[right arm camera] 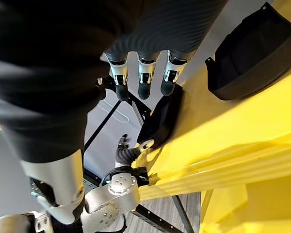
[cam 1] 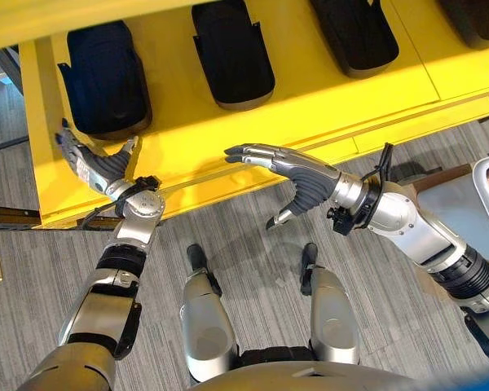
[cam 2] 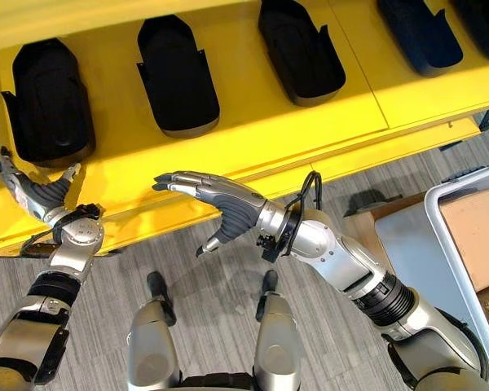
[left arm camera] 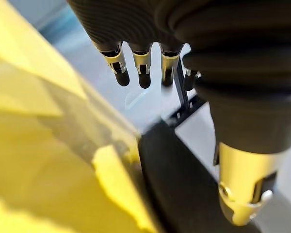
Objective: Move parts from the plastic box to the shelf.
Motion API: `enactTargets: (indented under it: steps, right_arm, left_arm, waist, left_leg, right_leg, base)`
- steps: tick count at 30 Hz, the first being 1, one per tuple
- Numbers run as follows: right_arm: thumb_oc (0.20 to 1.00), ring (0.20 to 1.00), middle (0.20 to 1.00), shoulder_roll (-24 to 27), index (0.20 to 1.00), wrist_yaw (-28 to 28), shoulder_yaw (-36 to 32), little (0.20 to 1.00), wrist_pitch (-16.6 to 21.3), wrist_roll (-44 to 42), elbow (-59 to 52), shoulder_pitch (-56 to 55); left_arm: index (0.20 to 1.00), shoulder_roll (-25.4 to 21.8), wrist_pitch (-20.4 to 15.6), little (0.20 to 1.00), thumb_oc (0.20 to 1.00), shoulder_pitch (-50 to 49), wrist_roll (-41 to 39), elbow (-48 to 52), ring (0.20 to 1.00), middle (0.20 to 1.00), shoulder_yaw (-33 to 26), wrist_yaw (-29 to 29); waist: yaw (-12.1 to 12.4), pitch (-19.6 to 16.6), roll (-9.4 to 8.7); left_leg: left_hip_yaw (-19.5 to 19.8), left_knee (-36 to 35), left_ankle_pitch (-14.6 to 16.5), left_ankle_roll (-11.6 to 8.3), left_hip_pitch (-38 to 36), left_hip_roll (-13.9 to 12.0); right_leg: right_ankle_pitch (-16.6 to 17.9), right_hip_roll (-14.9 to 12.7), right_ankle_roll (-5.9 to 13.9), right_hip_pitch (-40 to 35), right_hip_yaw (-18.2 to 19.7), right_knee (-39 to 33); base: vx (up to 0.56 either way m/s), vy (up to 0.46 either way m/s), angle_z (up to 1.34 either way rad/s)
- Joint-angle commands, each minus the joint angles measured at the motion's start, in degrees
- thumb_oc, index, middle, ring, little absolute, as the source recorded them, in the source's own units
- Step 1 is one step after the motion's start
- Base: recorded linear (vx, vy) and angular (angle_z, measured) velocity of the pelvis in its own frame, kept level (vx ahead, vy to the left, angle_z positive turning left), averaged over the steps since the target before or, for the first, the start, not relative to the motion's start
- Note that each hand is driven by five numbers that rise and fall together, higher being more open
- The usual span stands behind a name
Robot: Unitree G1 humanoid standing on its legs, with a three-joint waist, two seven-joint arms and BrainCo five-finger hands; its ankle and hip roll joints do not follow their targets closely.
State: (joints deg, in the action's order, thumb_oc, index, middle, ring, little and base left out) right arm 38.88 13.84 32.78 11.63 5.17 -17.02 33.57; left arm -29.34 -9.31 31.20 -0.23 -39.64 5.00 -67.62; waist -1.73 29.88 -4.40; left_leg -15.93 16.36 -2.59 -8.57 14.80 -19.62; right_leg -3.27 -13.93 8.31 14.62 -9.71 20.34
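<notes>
Left hand (cam 1: 94, 165) up front-left, arm bent at elbow, fingers (left arm camera: 120, 65) straight and spread, thumb apart, palm empty. Right hand (cam 2: 228, 205) reaching across toward centre, wrist level, fingers extended together, thumb hanging below, nothing held. Both arms raised fwd, hands well apart.

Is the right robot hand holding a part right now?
No. The right robot hand hangs open and empty over the yellow shelf's front edge, fingers straight, clear of the black parts.
</notes>
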Motion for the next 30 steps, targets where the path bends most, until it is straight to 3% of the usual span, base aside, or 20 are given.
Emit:
enactTargets:
  steps: [1, 5, 10, 15, 17, 21, 22, 23, 24, 26, 29, 30]
  right_arm:
    - [1.0, 1.0, 1.0, -3.0, 1.0, -3.4, -0.7, 1.0, 2.4, 0.4, -3.7, -0.6]
    - [1.0, 1.0, 1.0, -3.1, 1.0, -4.8, -0.3, 1.0, 1.7, 0.6, -3.2, 0.2]
    - [1.0, 1.0, 1.0, -3.2, 1.0, -6.1, -0.4, 1.0, 1.1, 0.8, -2.7, 0.4]
    - [1.0, 1.0, 1.0, -3.7, 1.0, -10.3, -1.5, 1.0, 2.5, 1.3, -2.6, -2.3]
    - [1.0, 1.0, 1.0, -4.2, 1.0, -11.9, -2.1, 1.0, 2.3, 1.6, -2.7, -4.0]
    - [1.0, 1.0, 1.0, -5.2, 1.0, -14.8, -5.8, 1.0, 4.0, 0.7, -2.8, -10.0]
    - [1.0, 1.0, 1.0, -5.7, 1.0, -15.6, -7.4, 1.0, 4.8, 1.1, -2.5, -12.5]
    - [1.0, 1.0, 1.0, -6.6, 1.0, -16.0, -8.8, 1.0, 4.6, 1.5, -2.5, -14.3]
    - [1.0, 1.0, 1.0, -7.0, 1.0, -16.3, -9.8, 1.0, 4.4, 1.4, -2.4, -15.6]
    - [1.0, 1.0, 1.0, -7.8, 1.0, -16.2, -13.5, 1.0, 6.5, 0.6, -1.5, -20.2]
    - [1.0, 1.0, 1.0, -8.2, 1.0, -16.1, -16.8, 1.0, 7.6, -1.0, -0.1, -24.2]
    - [1.0, 1.0, 1.0, -8.1, 1.0, -16.4, -17.9, 1.0, 7.4, -2.3, 0.6, -25.7]
  left_arm:
    - [1.0, -1.1, -1.5, 1.0, 1.0, -0.4, 5.0, 2.0, 1.0, 1.0, -1.6, -6.3]
    - [1.0, -1.3, -0.9, 1.0, 1.0, -0.5, 5.6, 2.7, 1.0, 1.0, -2.2, -5.9]
    - [1.0, -1.6, -2.7, 1.0, 1.0, -0.2, 6.1, 3.7, 1.0, 1.0, -2.5, -5.2]
    - [1.0, -0.4, -9.3, 1.0, 1.0, -1.5, 6.9, 9.4, 1.0, 1.0, -3.4, -4.0]
    - [1.0, 1.1, -14.7, 1.0, 1.0, -3.2, 4.8, 12.9, 1.0, 1.0, -3.6, 1.7]
    - [1.0, 5.6, -18.2, 1.0, 1.0, -11.8, 1.7, 25.7, 1.0, 1.0, -2.5, 12.2]
    - [1.0, 7.7, -19.0, 1.0, 1.0, -15.6, -10.5, 29.9, 1.0, 1.0, -2.3, 22.9]
    - [1.0, 9.2, -19.3, 1.0, 1.0, -18.5, -15.9, 32.3, 1.0, 1.0, -2.5, 29.3]
    - [1.0, 9.5, -19.8, 1.0, 1.0, -20.7, -16.8, 34.3, 1.0, 1.0, -2.3, 32.0]
    - [1.0, 10.4, -19.6, 1.0, 1.0, -27.3, -27.3, 39.3, 1.0, 1.0, -1.9, 43.8]
    - [1.0, 10.1, -19.0, 1.0, 1.0, -33.4, -36.2, 40.7, 1.0, 1.0, -2.2, 55.4]
    - [1.0, 9.9, -18.3, 1.0, 1.0, -35.6, -41.3, 40.7, 1.0, 1.0, -2.2, 62.7]
  waist:
    - [1.6, -1.9, -1.93]
    - [1.9, -2.1, -1.92]
    - [1.9, -2.3, -1.58]
    - [1.8, -3.1, -0.97]
    - [1.8, -3.6, -0.71]
    - [2.4, -5.2, 0.2]
    - [2.7, -5.5, 0.86]
    - [3.0, -6.3, 1.36]
    - [3.3, -6.7, 1.67]
    - [3.8, -7.9, 2.46]
    - [4.1, -9.7, 3.3]
    - [4.2, -10.7, 3.58]
  left_leg:
    - [-2.6, 3.7, 3.8, 1.94, -0.9, 2.0]
    - [-2.4, 3.5, 3.9, 1.9, -1.1, 2.1]
    - [-2.5, 3.2, 3.9, 1.93, -1.5, 2.2]
    - [-2.2, 1.8, 3.8, 2.0, -2.9, 2.9]
    - [-1.8, 0.3, 3.4, 2.06, -3.9, 3.4]
    - [-1.2, -6.0, 0.7, 1.57, -7.0, 4.0]
    - [-0.9, -7.6, 0.2, 1.28, -8.2, 4.4]
    - [-0.9, -9.4, -0.7, 1.13, -9.0, 4.5]
    - [-1.0, -10.4, -1.0, 1.01, -9.6, 4.5]
    - [-1.7, -12.5, -1.8, 0.72, -11.4, 4.3]
    - [-2.2, -14.3, -2.1, 0.68, -13.7, 4.3]
    - [-2.3, -14.8, -2.2, 0.74, -14.5, 4.3]
  right_leg:
    - [-3.2, 2.9, -2.89, -0.6, -4.6, 2.2]
    - [-3.2, 2.9, -2.99, -1.2, -4.9, 1.9]
    - [-3.3, 2.8, -2.97, -1.5, -4.9, 1.7]
    - [-3.2, 2.7, -2.88, -3.0, -4.6, 0.3]
    - [-2.9, 2.8, -2.67, -4.1, -4.3, -1.2]
    - [-0.3, 2.7, -1.71, -7.3, -4.6, -7.5]
    - [-0.1, 2.3, -1.22, -8.6, -5.1, -8.9]
    - [0.9, 2.1, -0.97, -9.5, -5.5, -10.7]
    - [1.5, 1.8, -0.7, -10.1, -5.9, -11.7]
    - [3.2, 0.8, -0.07, -12.1, -7.4, -14.6]
    - [4.1, 0.4, 0.34, -14.2, -8.6, -16.4]
    - [4.2, 0.2, 0.36, -15.0, -9.0, -16.7]
  base:
    - [0.02, -0.05, 0.02]
    - [0.01, -0.03, 0.05]
    - [0.0, 0.0, 0.03]
    - [0.03, -0.021, 0.0]
    - [0.07, -0.036, 0.03]
    - [0.07, -0.03, 0.08]
    - [0.04, 0.001, 0.06]
    - [0.06, -0.001, 0.0]
    - [0.04, -0.019, 0.0]
    - [0.04, -0.036, 0.07]
    - [0.06, -0.048, 0.11]
    - [0.06, -0.045, 0.04]
